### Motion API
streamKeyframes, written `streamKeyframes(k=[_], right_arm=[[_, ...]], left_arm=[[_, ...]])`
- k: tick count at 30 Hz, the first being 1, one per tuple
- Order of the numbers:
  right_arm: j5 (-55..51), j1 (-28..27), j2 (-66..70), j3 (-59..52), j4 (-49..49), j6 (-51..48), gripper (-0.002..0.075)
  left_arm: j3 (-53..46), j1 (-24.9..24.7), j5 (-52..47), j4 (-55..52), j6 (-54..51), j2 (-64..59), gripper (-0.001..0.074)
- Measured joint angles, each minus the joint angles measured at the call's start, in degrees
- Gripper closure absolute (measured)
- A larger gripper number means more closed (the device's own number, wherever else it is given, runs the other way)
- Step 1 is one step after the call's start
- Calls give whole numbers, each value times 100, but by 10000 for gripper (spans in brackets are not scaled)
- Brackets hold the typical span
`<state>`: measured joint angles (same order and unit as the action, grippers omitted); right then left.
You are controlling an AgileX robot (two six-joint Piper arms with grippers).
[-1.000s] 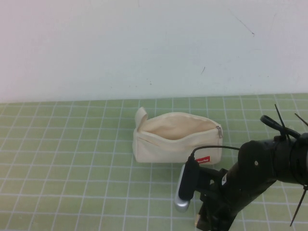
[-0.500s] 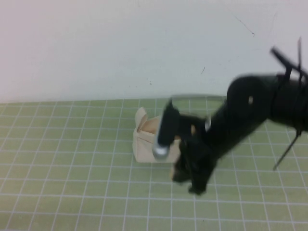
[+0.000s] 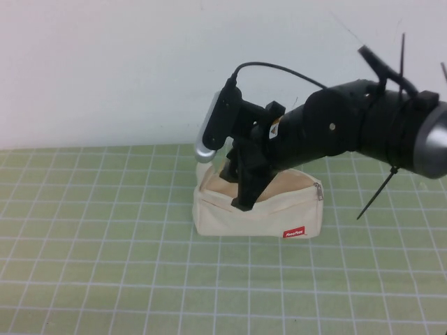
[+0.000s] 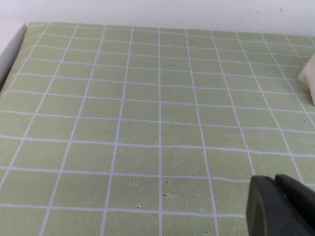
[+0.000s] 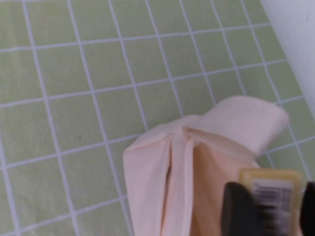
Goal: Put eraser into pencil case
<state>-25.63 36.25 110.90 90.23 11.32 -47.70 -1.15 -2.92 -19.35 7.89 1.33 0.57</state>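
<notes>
Releasing off-centre risks the eraser (image 5: 269, 196), clamped in the right gripper (image 3: 241, 183) over the pencil case (image 3: 258, 211), striking the rim; left gripper (image 4: 283, 206) parked at the left, state unclear.

The pencil case (image 3: 258, 213) is showing matt cream cloth. The eraser (image 5: 269, 196) is looking smooth, its label papery. The right gripper (image 5: 268, 210) is looking matt black.

Right arm (image 3: 349, 129): matte black, thick rounded segments, entering from the right edge of the high view; a grey-silver band shows at the far right. One small pale screw dot on the black casing. Thin black cable ties stick out near the upper right. A silver-and-black wrist camera (image 3: 213, 132) sits at centre, with a thin black cable arching over it. Right hand (image 3: 241, 183): black. Left hand (image 4: 280, 206): dark grey-black, lower right of the left wrist view.
</notes>
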Motion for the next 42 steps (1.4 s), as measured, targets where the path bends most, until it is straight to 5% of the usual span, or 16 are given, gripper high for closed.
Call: streamKeyframes(k=[4,10,12,18,27,33,42], right_arm=[[172,0,66,0,-88,334,335],[-262,0,66,401,-529,415,309],[-853,0,10,702,-924,469,356],[-2818,0,-642,1628,-2460,1530,659],[-4088,0,-2395,1776,-3148,2699,720],[-4216,0,-3815,415,-3134,3043,722],[-2133,0,-6837,-3224,-2251,3393,724]], left_arm=[[0,0,0,0,0,0,736],[0,0,0,0,0,0,737],[0,0,0,0,0,0,736],[0,0,0,0,0,0,736],[0,-109,0,0,0,0,736],[0,-145,0,0,0,0,736],[0,-157,0,0,0,0,736]])
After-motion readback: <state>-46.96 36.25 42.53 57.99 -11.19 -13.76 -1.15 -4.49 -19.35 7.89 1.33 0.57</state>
